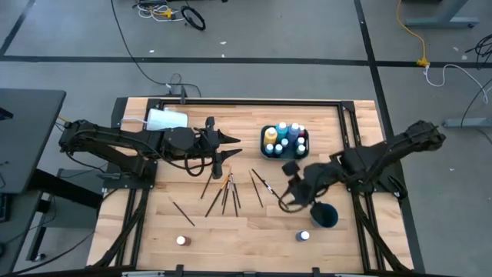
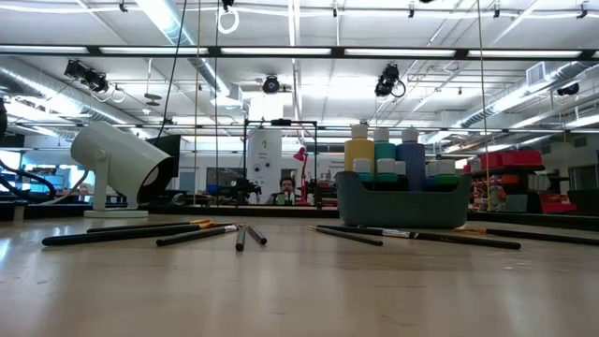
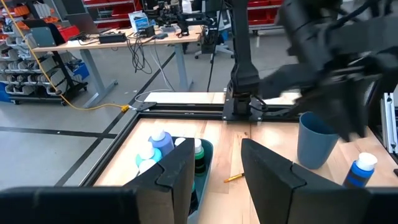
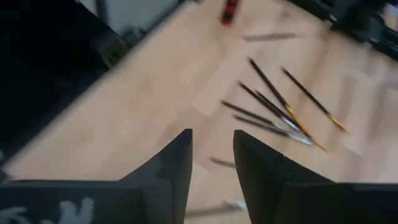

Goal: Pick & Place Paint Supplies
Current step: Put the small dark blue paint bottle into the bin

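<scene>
Between the two arms, at the middle of the table (image 1: 138, 223), lies a loose fan of thin brushes (image 1: 224, 192), their long axes running mostly near to far with some slant. Two more brushes (image 1: 261, 185) lie just right of the fan, close to the right gripper (image 1: 294, 187), which hovers to their right with its fingers (image 4: 177, 163) parted by a narrow gap and nothing between them. The left gripper (image 1: 221, 148) hangs on the far side of the fan, fingers (image 3: 180, 171) likewise apart and empty. By my judgement the right arm is nearer those two brushes and would need its jaws set across a handle. Small paint bottles (image 1: 286, 137) fill the caddy (image 1: 265, 151) at the far right.
</scene>
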Controlling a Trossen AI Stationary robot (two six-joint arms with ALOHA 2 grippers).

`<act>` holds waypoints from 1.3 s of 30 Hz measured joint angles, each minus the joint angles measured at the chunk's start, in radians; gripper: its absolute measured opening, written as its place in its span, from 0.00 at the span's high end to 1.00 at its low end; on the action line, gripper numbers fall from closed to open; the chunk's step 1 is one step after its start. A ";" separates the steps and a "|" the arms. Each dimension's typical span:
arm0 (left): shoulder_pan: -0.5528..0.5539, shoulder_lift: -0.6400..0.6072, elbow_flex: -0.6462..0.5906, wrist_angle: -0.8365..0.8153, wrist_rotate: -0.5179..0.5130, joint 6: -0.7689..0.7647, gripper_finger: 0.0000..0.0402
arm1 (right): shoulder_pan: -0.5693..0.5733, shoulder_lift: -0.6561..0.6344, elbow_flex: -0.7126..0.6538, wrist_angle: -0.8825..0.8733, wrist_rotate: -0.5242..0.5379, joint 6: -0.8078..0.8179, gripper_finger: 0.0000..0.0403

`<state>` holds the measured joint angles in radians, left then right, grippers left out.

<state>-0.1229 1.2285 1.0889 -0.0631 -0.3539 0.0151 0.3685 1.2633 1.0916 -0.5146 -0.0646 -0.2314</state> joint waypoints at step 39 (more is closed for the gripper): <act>0.000 0.000 0.000 0.002 -0.049 -0.011 0.65 | 0.320 0.327 0.000 -0.133 -0.015 0.198 0.47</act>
<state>-0.1230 1.2285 1.0889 -0.0616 -0.4026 0.0040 0.6884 1.5902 1.0920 -0.6473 -0.0792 -0.0334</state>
